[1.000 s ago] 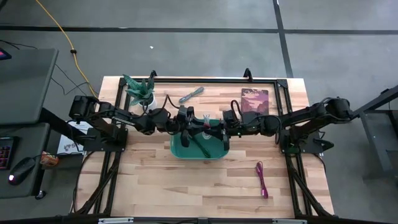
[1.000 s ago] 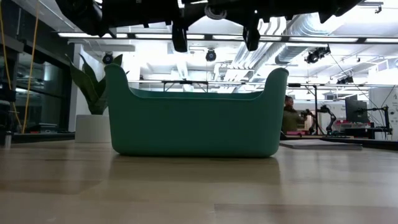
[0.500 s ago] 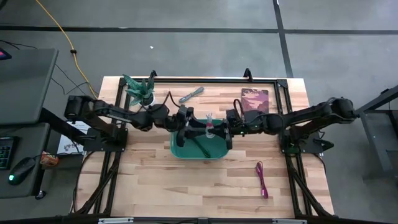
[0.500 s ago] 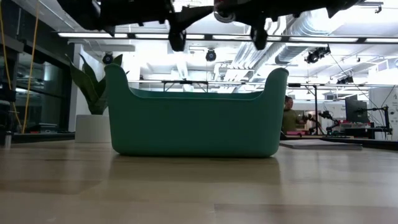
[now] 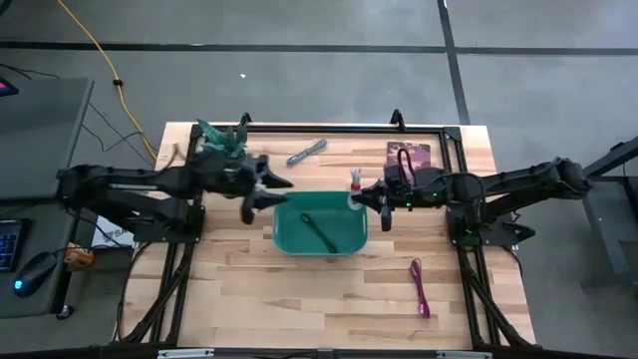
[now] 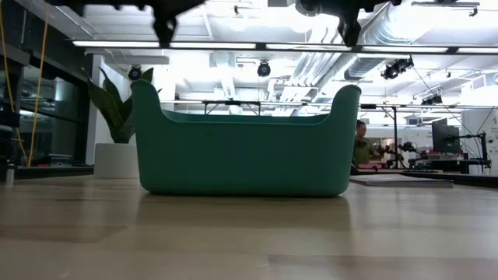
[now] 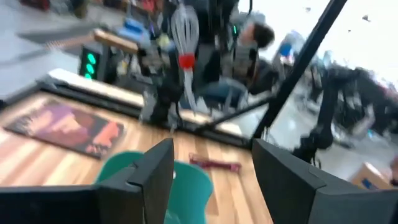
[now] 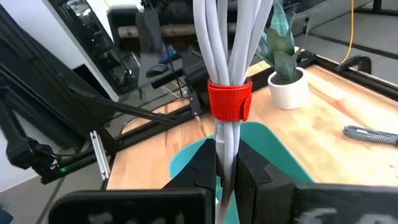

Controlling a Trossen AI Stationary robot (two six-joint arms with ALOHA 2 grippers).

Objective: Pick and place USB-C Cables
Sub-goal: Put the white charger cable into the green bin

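My right gripper (image 5: pixel 357 198) hangs over the right end of the teal bin (image 5: pixel 299 237), shut on a white USB-C cable bundle with a red band (image 8: pixel 229 99). A dark green cable (image 5: pixel 319 231) lies on the bin's floor. A grey cable (image 5: pixel 307 152) rests on the table beyond the bin. A magenta cable (image 5: pixel 420 287) lies near the front right. My left gripper (image 5: pixel 263 194) is open and holds nothing, just off the bin's left end. My right gripper pinches the white bundle's strands just below the red band (image 8: pixel 225 140) between its two fingers. The fingers come level from the table's right side. The bundle stands upright above the fingers (image 7: pixel 185 37), lifted clear of the bin.
A potted plant (image 5: pixel 221 143) stands at the far left and a dark red book (image 5: pixel 409 160) lies at the far right. Bare wood stretches in front of the bin. Black frame rails run along the table's sides and far edge.
My left gripper has opened, let go of the white bundle over the bin and drawn back toward the table's left edge. My right gripper has kept hold of the bundle and carried it toward the table's right edge, to the bin's right end.
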